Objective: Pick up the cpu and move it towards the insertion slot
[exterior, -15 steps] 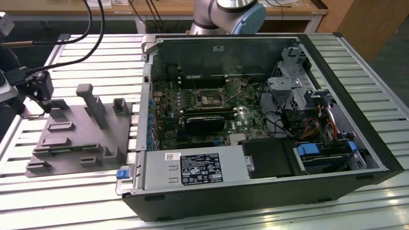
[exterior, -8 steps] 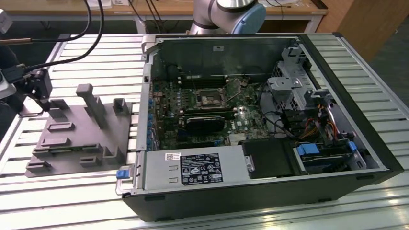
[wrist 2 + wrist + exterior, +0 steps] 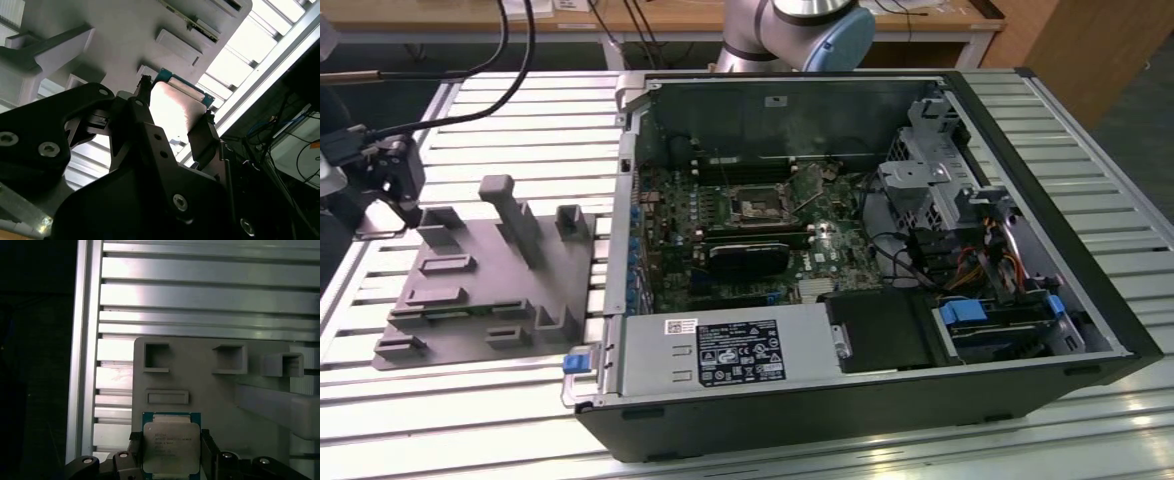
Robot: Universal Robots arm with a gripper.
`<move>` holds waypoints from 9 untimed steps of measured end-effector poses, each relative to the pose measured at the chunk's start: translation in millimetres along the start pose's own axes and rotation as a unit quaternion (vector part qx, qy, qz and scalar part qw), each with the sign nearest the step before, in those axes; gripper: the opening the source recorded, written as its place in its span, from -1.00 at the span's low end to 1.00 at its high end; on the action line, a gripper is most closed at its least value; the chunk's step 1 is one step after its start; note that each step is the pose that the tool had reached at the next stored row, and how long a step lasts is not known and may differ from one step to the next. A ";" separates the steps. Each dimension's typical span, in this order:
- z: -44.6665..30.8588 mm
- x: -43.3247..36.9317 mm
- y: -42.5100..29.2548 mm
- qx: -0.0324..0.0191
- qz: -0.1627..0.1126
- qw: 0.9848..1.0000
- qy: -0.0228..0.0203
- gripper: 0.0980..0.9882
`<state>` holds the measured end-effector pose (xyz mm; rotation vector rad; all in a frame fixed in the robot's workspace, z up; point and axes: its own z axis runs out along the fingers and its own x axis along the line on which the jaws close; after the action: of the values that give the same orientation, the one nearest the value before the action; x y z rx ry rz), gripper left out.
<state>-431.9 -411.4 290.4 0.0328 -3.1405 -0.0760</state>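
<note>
The cpu (image 3: 171, 440) is a flat square chip with a shiny metal top and a green edge. It sits between the two black fingers (image 3: 207, 452) of my gripper (image 3: 171, 460), which is shut on its opposite sides. The second wrist view shows the same grip, with the cpu (image 3: 177, 107) bright between the gripper (image 3: 175, 122) fingers, over the edge of the grey fixture plate (image 3: 125, 35). In the exterior view my gripper (image 3: 387, 200) hangs at the far left, beside the plate (image 3: 480, 290). The insertion slot (image 3: 758, 206) is a metal-framed square socket on the motherboard, well off to the exterior view's right.
The open computer case (image 3: 1014, 150) lies on a slatted metal table (image 3: 507, 120), with a power supply (image 3: 720, 352), cables (image 3: 974, 265) and drive bays inside. Grey blocks and posts (image 3: 520, 215) rise from the fixture plate. The arm's base (image 3: 801, 30) stands behind the case.
</note>
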 end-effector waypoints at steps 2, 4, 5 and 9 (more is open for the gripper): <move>-2.4 0.0 0.1 0.000 0.000 1.000 0.000 0.00; -4.2 0.0 0.3 0.000 0.000 1.000 0.000 0.00; -5.1 0.0 0.3 0.000 0.000 1.000 0.000 0.00; -9.8 0.0 0.5 0.000 0.000 1.000 0.000 0.00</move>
<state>-431.9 -411.3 300.1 0.0328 -3.1405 -0.0760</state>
